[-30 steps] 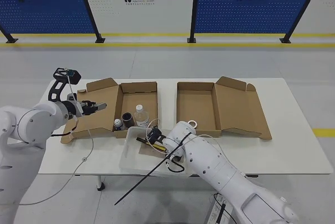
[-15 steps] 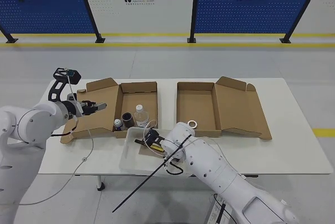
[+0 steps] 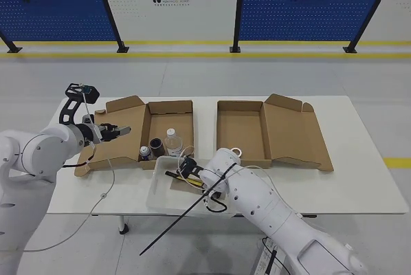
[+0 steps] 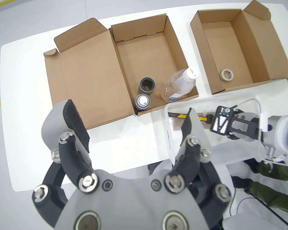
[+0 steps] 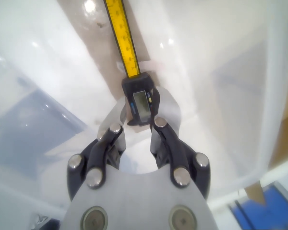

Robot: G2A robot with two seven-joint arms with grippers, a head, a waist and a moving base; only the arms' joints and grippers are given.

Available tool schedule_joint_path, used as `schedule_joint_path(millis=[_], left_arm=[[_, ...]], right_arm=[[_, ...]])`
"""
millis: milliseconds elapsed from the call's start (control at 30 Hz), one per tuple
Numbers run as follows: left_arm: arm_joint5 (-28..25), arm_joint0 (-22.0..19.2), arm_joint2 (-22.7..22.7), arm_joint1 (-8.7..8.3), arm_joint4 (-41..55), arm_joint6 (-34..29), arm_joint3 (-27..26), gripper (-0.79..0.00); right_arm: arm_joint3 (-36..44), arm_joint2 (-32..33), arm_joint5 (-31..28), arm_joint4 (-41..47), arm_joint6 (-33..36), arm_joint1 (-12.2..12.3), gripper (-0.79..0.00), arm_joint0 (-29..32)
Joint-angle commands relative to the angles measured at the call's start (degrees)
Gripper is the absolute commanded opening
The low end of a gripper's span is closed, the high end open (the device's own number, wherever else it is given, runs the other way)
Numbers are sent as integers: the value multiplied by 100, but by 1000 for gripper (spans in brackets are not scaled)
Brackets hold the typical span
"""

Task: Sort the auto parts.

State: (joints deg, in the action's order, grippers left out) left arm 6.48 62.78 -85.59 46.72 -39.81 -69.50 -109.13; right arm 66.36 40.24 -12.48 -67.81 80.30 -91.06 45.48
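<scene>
A digital caliper (image 5: pixel 139 101) with a yellow scale lies in the clear plastic bin (image 3: pixel 161 189) at the table's front. My right gripper (image 5: pixel 139 120) is down inside the bin, shut on the caliper's black display head; it shows from the side as the right gripper (image 4: pixel 220 123). My left gripper (image 4: pixel 129 111) hangs open and holds nothing, above the flap of the left cardboard box (image 3: pixel 170 130). That box holds a clear bottle (image 4: pixel 180 86), a black sleeve (image 4: pixel 147 84) and a small can (image 4: pixel 142 101). A pale ring (image 4: pixel 227 74) lies in the right cardboard box (image 3: pixel 241 134).
Both boxes stand open with their lids folded flat outward on the white table (image 3: pixel 343 185). The bin's far wall (image 4: pixel 168 130) sits just in front of the left box. A black cable hangs off the right arm past the table's front edge.
The right gripper has shifted slightly inside the bin, still shut on the caliper. The left arm has kept still.
</scene>
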Motion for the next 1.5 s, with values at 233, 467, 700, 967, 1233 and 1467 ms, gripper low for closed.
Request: schedule_joint_path(millis=[233, 467, 700, 967, 1233, 1467], left_arm=[[0, 0, 0, 0, 0, 0, 0, 0], [0, 0, 0, 0, 0, 0, 0, 0], [0, 0, 0, 0, 0, 0, 0, 0], [0, 0, 0, 0, 0, 0, 0, 0], [0, 0, 0, 0, 0, 0, 0, 0], [0, 0, 0, 0, 0, 0, 0, 0]], right_arm=[[-301, -98, -53, 141, -72, -70, -499, -93], [-249, -135, -103, 314, 21, -104, -502, -107], [-8, -224, -283, 543, 344, -116, -489, -38], [315, -269, 40, 443, 400, -115, -443, 31], [600, -272, 572, -15, 239, -94, -446, 156], [462, -280, 782, -194, 94, -107, -440, 202]])
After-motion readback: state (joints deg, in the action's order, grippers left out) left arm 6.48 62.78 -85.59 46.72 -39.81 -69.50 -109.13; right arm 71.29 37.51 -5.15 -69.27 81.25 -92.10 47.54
